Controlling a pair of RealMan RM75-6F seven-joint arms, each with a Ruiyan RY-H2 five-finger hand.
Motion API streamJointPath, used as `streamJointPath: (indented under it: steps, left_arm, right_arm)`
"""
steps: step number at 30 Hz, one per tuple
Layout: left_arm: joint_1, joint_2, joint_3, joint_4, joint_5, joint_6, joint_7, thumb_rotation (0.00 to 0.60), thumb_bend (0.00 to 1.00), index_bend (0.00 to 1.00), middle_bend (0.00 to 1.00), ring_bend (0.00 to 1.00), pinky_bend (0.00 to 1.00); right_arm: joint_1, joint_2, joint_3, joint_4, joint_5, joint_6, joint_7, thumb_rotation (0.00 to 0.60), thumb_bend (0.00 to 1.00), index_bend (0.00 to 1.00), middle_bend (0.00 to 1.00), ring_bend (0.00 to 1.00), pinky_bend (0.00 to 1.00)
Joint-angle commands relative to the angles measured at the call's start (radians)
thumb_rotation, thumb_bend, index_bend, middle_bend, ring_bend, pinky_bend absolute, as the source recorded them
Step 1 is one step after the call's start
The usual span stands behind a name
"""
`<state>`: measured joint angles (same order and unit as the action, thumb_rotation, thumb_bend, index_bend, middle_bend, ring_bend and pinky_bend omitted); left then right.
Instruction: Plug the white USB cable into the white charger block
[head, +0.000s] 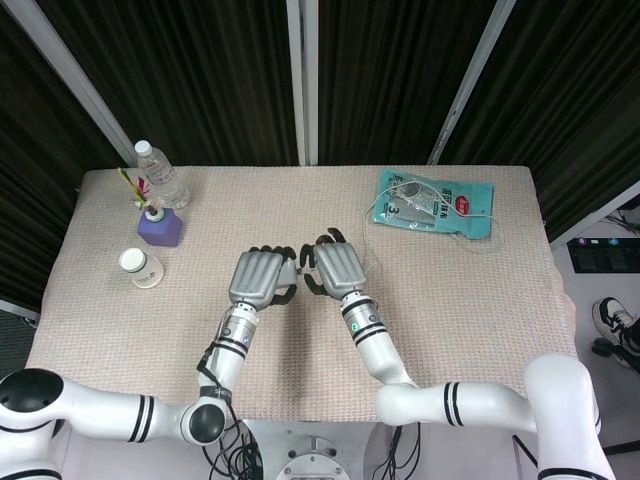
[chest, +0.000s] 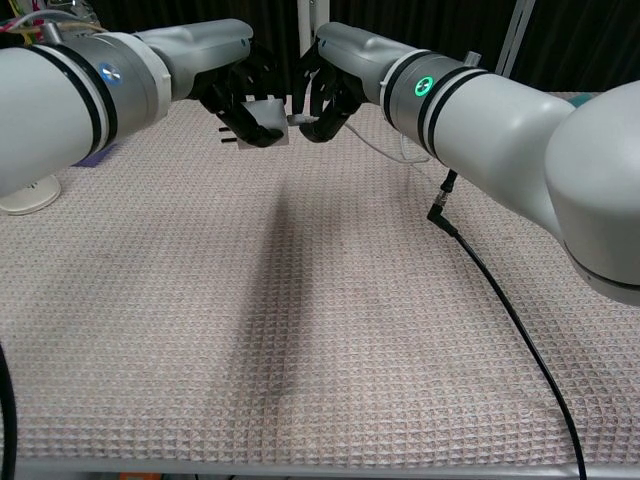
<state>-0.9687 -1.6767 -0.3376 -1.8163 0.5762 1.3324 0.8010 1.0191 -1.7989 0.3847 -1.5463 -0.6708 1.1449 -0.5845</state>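
Left hand (chest: 245, 100) grips charger (chest: 262, 108), right hand (chest: 325, 98) pinches plug (chest: 298, 119); judge: square plug to port, push straight left.

The table (head: 470, 300) is covered edge to edge with a beige waffle-weave cloth (chest: 330, 330). At the far left stand a clear plastic bottle (head: 160, 173) and, just near of it, a purple flower pot. A white cup (head: 139, 267) lies nearer still on the left. A teal plastic packet (head: 433, 202) lies far right. A thin white cable (head: 372, 250) trails from it across the cloth.
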Motion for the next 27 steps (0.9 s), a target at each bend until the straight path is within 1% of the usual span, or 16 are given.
streamJointPath:
  steps: [1,7,16,26,27]
  left_arm:
    - [0.000,0.000,0.000,0.001,0.000,0.000,-0.001,0.548,0.33,0.46,0.45,0.31,0.34]
    - [-0.003,-0.004,0.000,0.005,-0.001,0.003,0.002,0.546,0.33,0.46,0.45,0.31,0.34]
    - [-0.004,-0.008,-0.014,0.009,-0.016,0.009,-0.008,0.548,0.33,0.46,0.45,0.31,0.36]
    - [-0.003,-0.003,-0.014,0.003,-0.012,0.003,-0.016,0.549,0.33,0.46,0.45,0.31,0.36]
    - [-0.003,-0.002,-0.014,0.003,-0.013,0.002,-0.017,0.548,0.33,0.46,0.45,0.31,0.36]
  right_arm:
    - [0.001,-0.003,0.000,0.003,-0.001,0.000,0.000,0.600,0.34,0.54,0.53,0.26,0.10]
    - [0.004,-0.018,0.002,0.014,-0.006,0.000,0.000,0.600,0.34,0.55,0.54,0.26,0.10]
    - [0.004,-0.046,0.008,0.025,-0.013,0.023,-0.003,0.600,0.34,0.56,0.54,0.27,0.10]
    - [0.004,-0.065,0.013,0.042,-0.022,0.024,-0.004,0.600,0.34,0.56,0.54,0.27,0.10]
    - [0.003,-0.063,0.012,0.039,-0.021,0.021,-0.006,0.600,0.34,0.54,0.54,0.27,0.10]
